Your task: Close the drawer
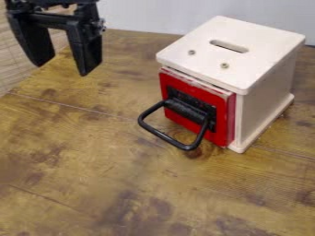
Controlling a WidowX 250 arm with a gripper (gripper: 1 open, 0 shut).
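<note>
Weathered wood bench fills the view. Towards its far right corner sits the cream cabinet, slotted top up, and the red drawer looks nearly flush in it, perhaps a sliver proud. The black loop handle juts forward above the bench. Up at the far left corner hangs the gripper, fingers apart, holding nothing, well clear of the drawer. The risk: a push landing on the handle could skid the whole cabinet instead. No readable labels anywhere.
</note>
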